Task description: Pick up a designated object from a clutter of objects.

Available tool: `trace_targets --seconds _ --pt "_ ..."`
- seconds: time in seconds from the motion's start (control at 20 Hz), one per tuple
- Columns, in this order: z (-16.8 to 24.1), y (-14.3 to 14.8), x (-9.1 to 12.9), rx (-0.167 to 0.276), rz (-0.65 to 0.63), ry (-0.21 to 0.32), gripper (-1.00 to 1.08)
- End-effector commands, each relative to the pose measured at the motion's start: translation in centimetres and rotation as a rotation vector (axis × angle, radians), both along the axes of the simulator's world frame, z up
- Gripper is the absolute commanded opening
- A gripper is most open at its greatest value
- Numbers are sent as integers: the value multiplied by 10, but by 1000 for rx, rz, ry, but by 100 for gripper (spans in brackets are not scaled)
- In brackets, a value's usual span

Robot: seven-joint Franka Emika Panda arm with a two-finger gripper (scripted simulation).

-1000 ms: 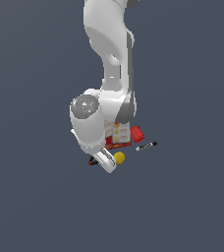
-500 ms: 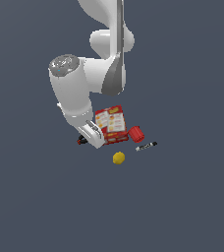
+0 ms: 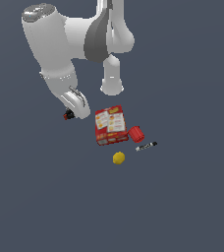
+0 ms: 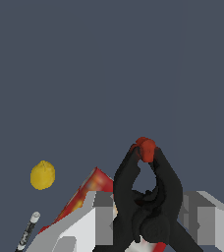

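While the gripper (image 4: 146,216) squeezes the black clamp (image 4: 148,197) between its fingers, the pick looks nearly done. The clamp seems lifted off the table, away from the red box (image 3: 110,125), cup (image 3: 135,133), marker (image 3: 146,146) and yellow ball (image 3: 118,158).

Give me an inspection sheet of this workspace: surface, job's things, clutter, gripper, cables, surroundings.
Surface: plain dark grey-blue floor, no marks seen.
Job's things: black spring clamp with red tips, sitting between the gripper's fingers; in the exterior view it shows at the gripper, on the exterior view's left of the box.
Clutter: red printed box lying flat; small red cup beside it; black-and-white marker and yellow ball lying apart.
Gripper: gripper shut on the clamp.
Cables: nothing seen.
Surroundings: white arm base behind the box; otherwise nothing seen.
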State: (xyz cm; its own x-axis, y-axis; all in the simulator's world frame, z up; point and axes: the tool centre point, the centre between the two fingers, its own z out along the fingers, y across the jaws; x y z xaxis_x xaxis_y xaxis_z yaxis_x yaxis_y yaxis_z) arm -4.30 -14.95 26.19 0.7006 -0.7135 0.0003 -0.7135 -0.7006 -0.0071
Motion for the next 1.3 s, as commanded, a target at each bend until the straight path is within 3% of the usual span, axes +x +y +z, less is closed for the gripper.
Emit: trace_targets --seconds 0.0,0.65,1.25 --pt "22 -12 -17 0 0 0 -100" --pt "117 -65 -84 -3 -1 4 -100" --pt "146 -82 -101 -4 0 5 -100"
